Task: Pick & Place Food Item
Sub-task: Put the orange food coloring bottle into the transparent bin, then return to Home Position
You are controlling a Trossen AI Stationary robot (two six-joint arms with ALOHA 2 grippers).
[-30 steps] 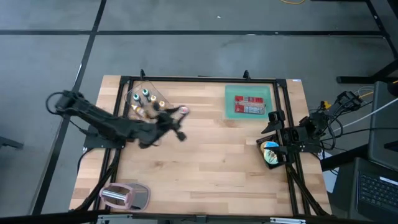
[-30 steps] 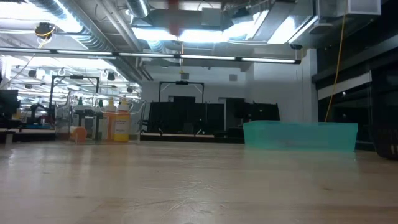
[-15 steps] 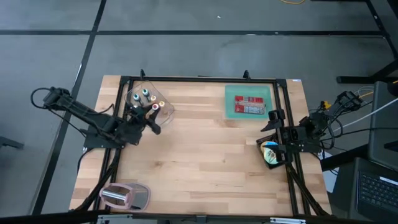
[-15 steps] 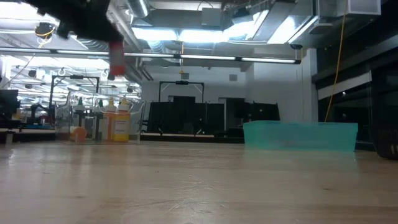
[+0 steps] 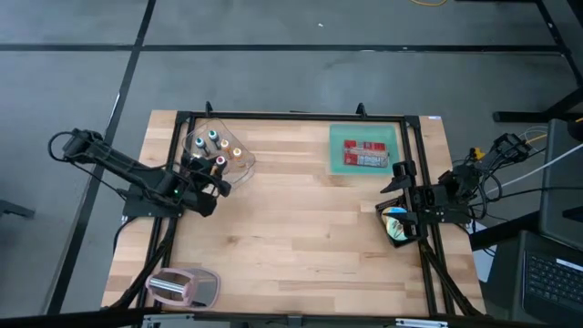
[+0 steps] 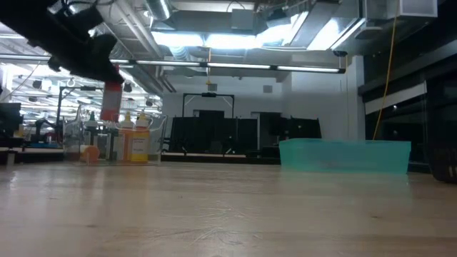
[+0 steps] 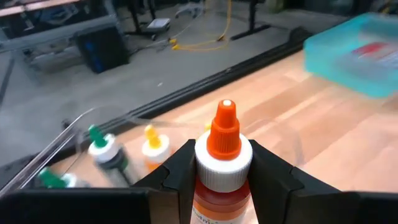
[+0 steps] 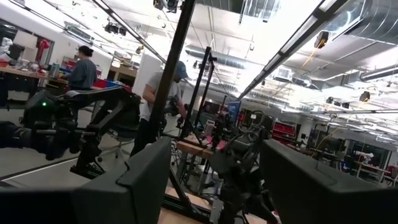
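A small sauce bottle (image 7: 224, 140) with an orange nozzle, a white collar and a red body hangs above the table's left part, red in the low view (image 6: 112, 101). My left gripper (image 7: 224, 163) is shut on it, right beside a clear container (image 5: 217, 146) holding several other bottles (image 7: 102, 149). A teal bin (image 5: 364, 148) with a red pack (image 5: 366, 153) inside stands at the far right. My right gripper (image 8: 214, 180) waits at the table's right edge (image 5: 393, 196), open, tilted upward, with nothing between its fingers. My left gripper pinches the bottle between its two fingers (image 7: 185, 163), one on each side of the shoulder just below the white collar (image 7: 224, 174). The fingers come nearly level from the table's left side. The bottle stands upright, nozzle up, lifted clear of the table.
A black frame (image 5: 291, 116) runs round the table's edges. A silvery object (image 5: 182, 287) lies at the near left corner. The wooden middle of the table (image 5: 301, 237) is bare. People stand in the room beyond, in the right wrist view (image 8: 161, 93).
My left gripper has drawn back from the table's middle toward the left edge and the clear container, sinking and rolling as it went. The bottle has travelled with it, coming down into the low view and ending upright.
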